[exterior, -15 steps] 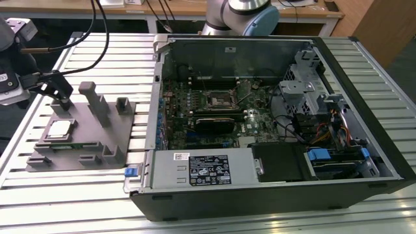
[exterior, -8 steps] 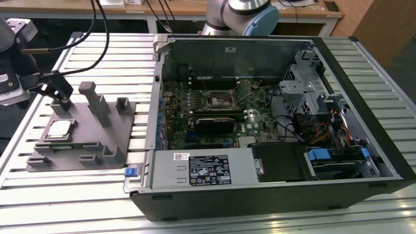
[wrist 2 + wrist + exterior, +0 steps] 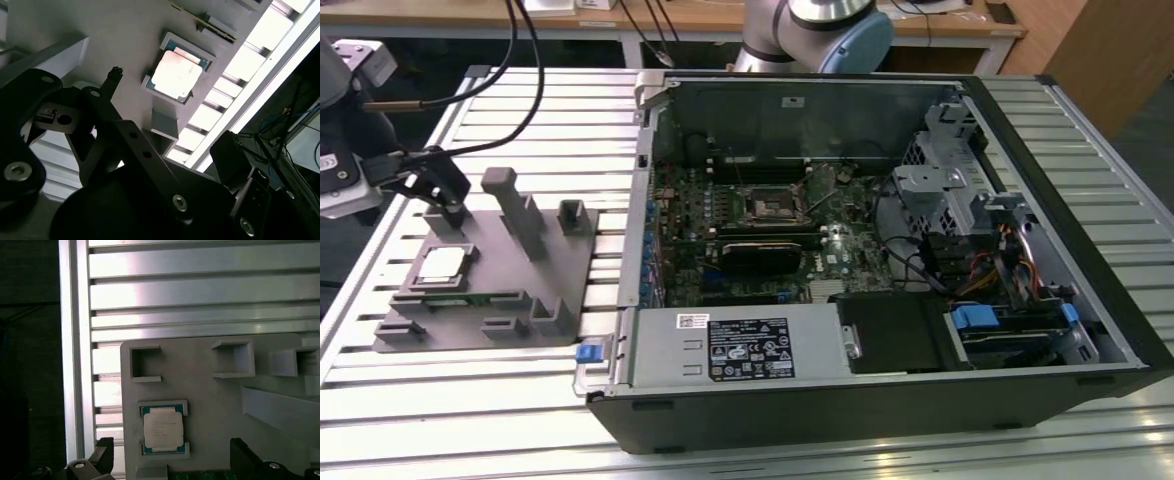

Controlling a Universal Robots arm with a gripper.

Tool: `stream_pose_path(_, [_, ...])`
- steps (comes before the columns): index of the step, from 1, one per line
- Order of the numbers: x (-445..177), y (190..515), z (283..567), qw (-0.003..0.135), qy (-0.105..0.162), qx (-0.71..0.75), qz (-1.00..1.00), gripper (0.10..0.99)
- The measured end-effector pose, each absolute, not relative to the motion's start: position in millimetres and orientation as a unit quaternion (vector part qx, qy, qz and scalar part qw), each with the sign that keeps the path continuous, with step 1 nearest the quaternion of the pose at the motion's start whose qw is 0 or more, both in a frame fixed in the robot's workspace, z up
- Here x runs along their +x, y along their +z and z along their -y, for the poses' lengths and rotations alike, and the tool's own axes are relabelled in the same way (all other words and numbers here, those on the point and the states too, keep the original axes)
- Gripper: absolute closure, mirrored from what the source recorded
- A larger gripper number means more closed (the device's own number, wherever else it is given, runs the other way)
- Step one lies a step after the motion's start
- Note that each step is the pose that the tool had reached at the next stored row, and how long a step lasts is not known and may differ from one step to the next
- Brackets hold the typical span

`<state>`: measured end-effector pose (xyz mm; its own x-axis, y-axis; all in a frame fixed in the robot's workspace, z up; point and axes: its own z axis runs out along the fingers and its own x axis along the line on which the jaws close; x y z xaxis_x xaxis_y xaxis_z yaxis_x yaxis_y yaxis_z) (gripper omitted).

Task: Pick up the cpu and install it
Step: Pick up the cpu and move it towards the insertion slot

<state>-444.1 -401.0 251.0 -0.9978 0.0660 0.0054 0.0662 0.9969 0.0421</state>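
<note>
1. The small, flat, square cpu [image 3: 161,427], with its pale silvery metal top and thin green rim, lies face up in a shallow walled nest. The nest is part of the grey plastic holder plate [image 3: 210,405]. Nothing grips the cpu.
2. The black two-fingered tool [image 3: 438,205] hangs above that plate, apart from the chip. In the first wrist view, its dark fingertips [image 3: 102,452] stand on either side of the nest and clear of it. The cpu therefore lies roughly centred between them and a little ahead. I judge the tool released and empty.
3. The chip is close to square, so it has no real long axis. Its edges run parallel to the plate's edges.
4. A long, narrow green memory stick [image 3: 200,474] lies just beside the nest on the same plate. The plate rests on the slatted aluminium bench [image 3: 560,120].
5. The open black computer case [image 3: 881,420] stands to the exterior view's right of the plate. Its black-and-metal square socket frame [image 3: 771,205] is well apart from the cpu.
</note>
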Motion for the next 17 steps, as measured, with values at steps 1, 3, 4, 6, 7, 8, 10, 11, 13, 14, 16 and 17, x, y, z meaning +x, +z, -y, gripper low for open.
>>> stream_pose_path(1, [-444,251,402,0.002,-0.021,-0.031,0.999,0.098])
stream_pose_path(3, [-444,250,403,0.002,-0.021,-0.026,0.999,0.098])
stream_pose_path(4, [-444,249,404,0.002,-0.021,-0.025,0.999,0.098])
stream_pose_path(6, [-444,248,406,0.002,-0.022,-0.023,0.999,0.098])
stream_pose_path(7, [-444,247,407,0.002,-0.024,-0.023,0.999,0.098])
stream_pose_path(8, [-444,246,407,0.002,-0.027,-0.023,0.999,0.098])
stream_pose_path(10, [-444,244,408,0.002,-0.032,-0.023,0.999,0.098])
stream_pose_path(11, [-444,242,408,0.002,-0.034,-0.023,0.999,0.098])
stream_pose_path(13, [-444,240,408,0.002,-0.034,-0.023,0.999,0.098])
stream_pose_path(14, [-444,239,408,0.003,-0.034,-0.023,0.999,0.098])
stream_pose_path(16, [-444,236,409,0.003,-0.034,-0.023,0.999,0.098])
stream_pose_path(17, [-444,235,409,0.003,-0.034,-0.023,0.999,0.098])
